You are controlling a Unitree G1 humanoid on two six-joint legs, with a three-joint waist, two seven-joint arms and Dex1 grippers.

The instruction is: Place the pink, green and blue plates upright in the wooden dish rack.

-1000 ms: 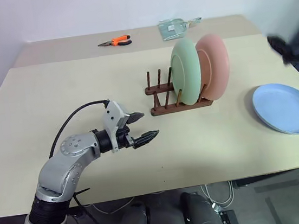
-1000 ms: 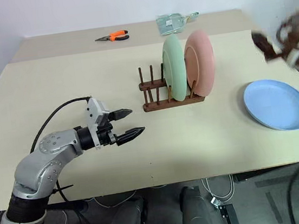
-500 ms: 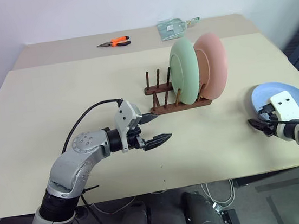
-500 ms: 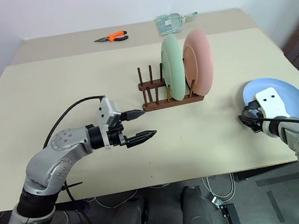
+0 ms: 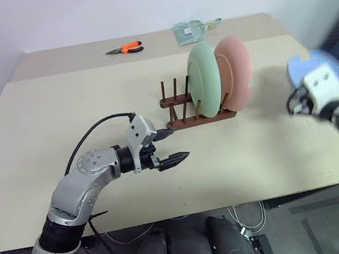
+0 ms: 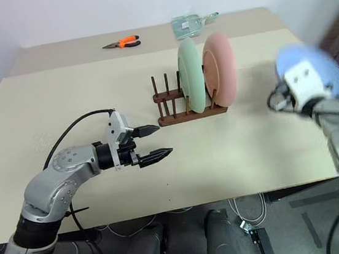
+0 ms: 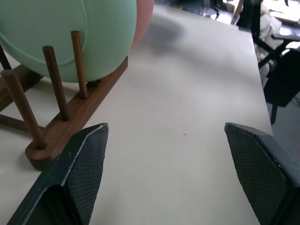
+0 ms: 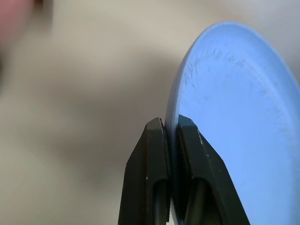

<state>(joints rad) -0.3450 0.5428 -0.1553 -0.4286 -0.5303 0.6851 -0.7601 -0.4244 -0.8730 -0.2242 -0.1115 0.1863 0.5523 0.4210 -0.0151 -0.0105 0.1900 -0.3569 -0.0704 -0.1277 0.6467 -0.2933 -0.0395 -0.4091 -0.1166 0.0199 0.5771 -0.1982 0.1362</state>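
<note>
Plates [image 5: 204,80] in green and pink [image 5: 235,68] stand upright side by side in the wooden rack [image 5: 183,114] near the middle of a beige table [image 5: 63,115], the green one on the robot's left of the pink, with empty pegs further left along the rails. The blue plate [image 6: 318,68] is off the table at the right, lifted on edge and tilted, its rim pinched between the two black fingers of the right gripper [image 8: 171,129], whose jaws are narrowed onto it; the wrist view shows one finger [image 8: 152,154] on each face of the rim. The plate hangs to the right of the rack, apart from the pink plate. The left gripper [image 5: 169,146] hovers low over the table in front of the rack's left end, jaws spread wide and holding nothing; its wrist view looks past both fingers [image 7: 84,164] at the rack's pegs and the green plate's lower edge. At the table's far side lie orange-handled pliers [image 5: 124,48] and a clear packet [image 5: 191,30], well apart from the rack.
</note>
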